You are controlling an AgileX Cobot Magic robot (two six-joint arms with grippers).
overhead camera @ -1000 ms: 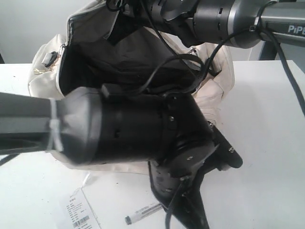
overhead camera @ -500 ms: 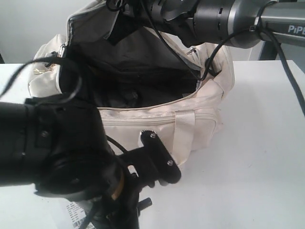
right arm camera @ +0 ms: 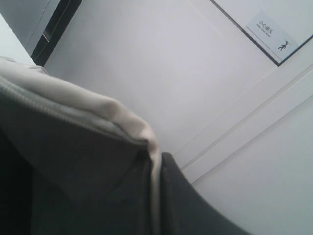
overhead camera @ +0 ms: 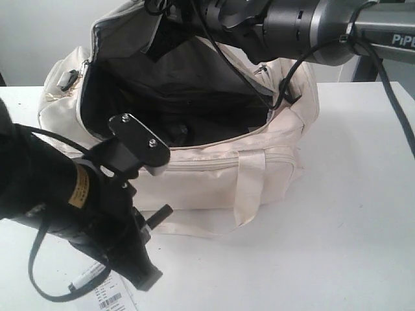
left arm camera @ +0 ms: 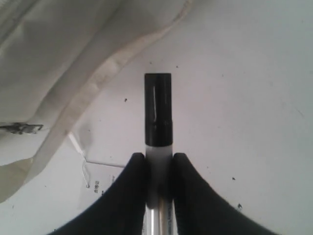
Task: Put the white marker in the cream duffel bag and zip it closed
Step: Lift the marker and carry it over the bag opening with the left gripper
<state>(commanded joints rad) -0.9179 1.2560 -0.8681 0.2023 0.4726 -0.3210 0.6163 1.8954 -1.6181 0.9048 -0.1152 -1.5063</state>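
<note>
The large soft cream fabric duffel bag (overhead camera: 214, 181) sits on the white tabletop (overhead camera: 350, 214), its mouth gaping because the right tool (right arm camera: 155, 196) pinches its upper flap tight. In front of the bag, the left tool (left arm camera: 159, 169) clamps the slim white black-capped marker (left arm camera: 158, 110) by its barrel, apparently ready to carry it inside.

A white counter (overhead camera: 363, 194) sits before a plain pale wall (overhead camera: 39, 39); elsewhere, pale panelling (right arm camera: 146, 73) carries 1 small sign (right arm camera: 271, 32), a mind-your-head notice.
</note>
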